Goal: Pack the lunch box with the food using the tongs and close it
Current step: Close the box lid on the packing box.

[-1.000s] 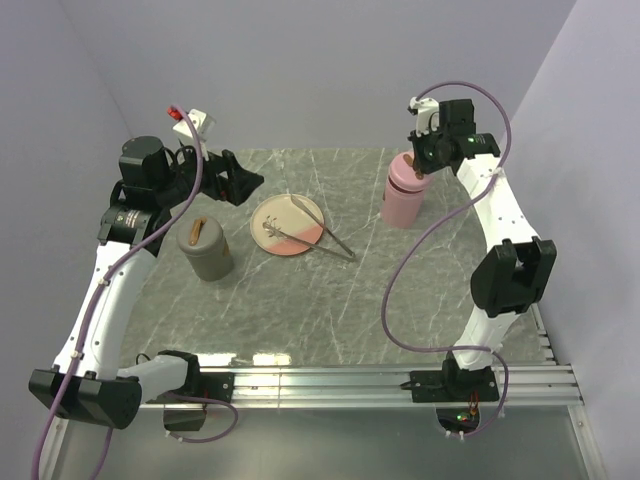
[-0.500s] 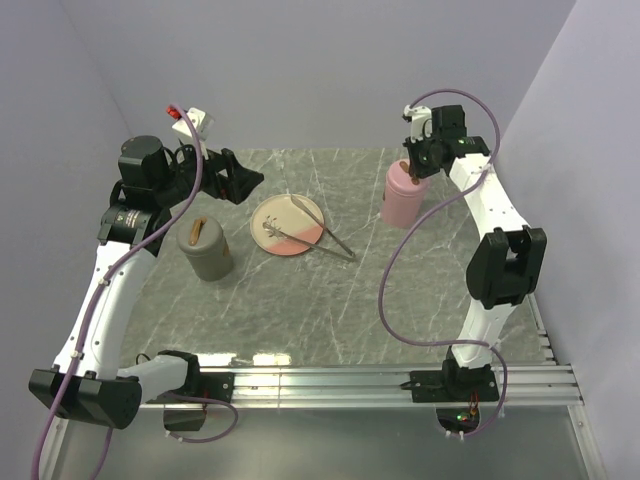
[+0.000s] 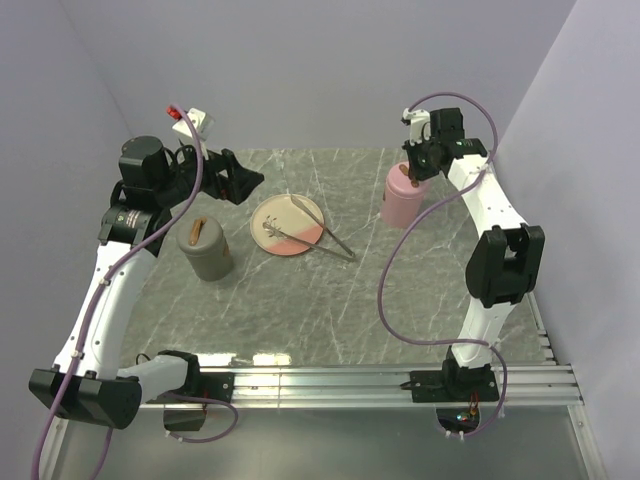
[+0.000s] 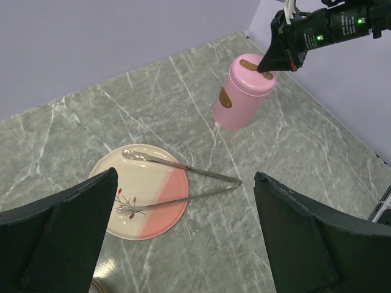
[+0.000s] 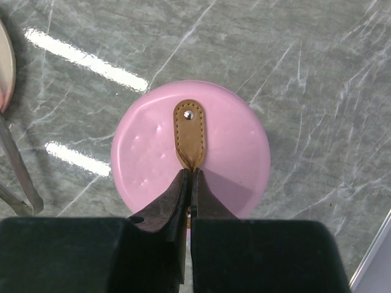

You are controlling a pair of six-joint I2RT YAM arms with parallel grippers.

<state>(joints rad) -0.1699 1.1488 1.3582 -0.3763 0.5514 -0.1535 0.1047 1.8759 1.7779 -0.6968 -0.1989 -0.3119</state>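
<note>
Strap (image 5: 189, 131) seemingly pinched by right end effector (image 5: 190, 175).

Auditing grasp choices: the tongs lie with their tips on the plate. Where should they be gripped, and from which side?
Grip the tongs across both arms just past the plate rim, towards the joined end, coming straight down from above. They lie flat, and there the arms have nearly converged over bare table, so open jaws can probably span both. Over the plate they spread wide.
</note>
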